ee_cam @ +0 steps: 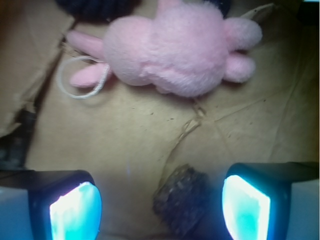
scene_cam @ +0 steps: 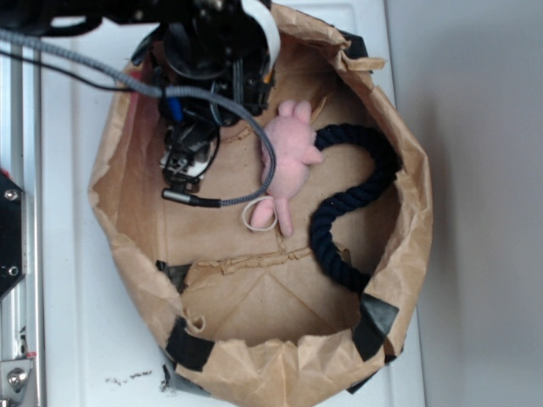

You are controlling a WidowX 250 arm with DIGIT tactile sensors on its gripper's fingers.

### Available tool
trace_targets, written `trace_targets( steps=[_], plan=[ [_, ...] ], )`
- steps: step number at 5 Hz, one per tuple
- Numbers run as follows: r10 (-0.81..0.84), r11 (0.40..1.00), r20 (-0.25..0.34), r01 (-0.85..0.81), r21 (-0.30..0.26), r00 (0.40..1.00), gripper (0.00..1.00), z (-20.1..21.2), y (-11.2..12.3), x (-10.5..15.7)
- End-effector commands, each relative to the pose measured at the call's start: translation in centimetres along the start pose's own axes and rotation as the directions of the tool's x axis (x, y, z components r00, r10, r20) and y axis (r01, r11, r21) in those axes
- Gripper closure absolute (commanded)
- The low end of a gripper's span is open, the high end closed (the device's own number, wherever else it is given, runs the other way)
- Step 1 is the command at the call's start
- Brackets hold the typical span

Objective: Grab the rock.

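Two glowing finger pads (ee_cam: 75, 212) frame the wrist view, spread wide apart, and between them, nearer the right one, sits the rock (ee_cam: 182, 200) on the brown paper floor, touching neither pad. The rock is a dark, grainy, blocky chunk; its long axis seems to run from lower left up toward upper right in that view, though its lower end is cut off by the frame edge, so the full shape cannot be told. In the exterior view the gripper (scene_cam: 187, 165) hangs low over the left part of the paper-lined basin (scene_cam: 407, 229), and the rock itself is hidden beneath the arm. Just beyond the rock lies the pink plush toy (ee_cam: 177, 47), stretched crosswise, with a white string loop (ee_cam: 82, 77) at its foot end. A dark blue rope (scene_cam: 356, 199) curves along the right side behind the toy. Black tape patches (scene_cam: 373, 318) hold the paper rim near the front. A creased seam in the paper runs right up to the rock.
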State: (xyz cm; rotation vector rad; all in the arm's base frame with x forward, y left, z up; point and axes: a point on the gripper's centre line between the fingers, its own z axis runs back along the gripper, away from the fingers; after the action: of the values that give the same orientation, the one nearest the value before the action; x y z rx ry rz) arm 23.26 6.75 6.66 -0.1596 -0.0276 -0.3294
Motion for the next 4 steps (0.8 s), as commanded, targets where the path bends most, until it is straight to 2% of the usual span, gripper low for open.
trace_targets(
  steps=[1, 4],
  plan=[
    [0.009, 1.000, 0.059, -0.011, 0.029, 0.998, 0.00, -0.2, 0.5, 0.4],
    [-0.003, 0.993, 0.106, -0.009, 0.119, 0.994, 0.00, -4.4, 2.3, 1.8]
  ],
)
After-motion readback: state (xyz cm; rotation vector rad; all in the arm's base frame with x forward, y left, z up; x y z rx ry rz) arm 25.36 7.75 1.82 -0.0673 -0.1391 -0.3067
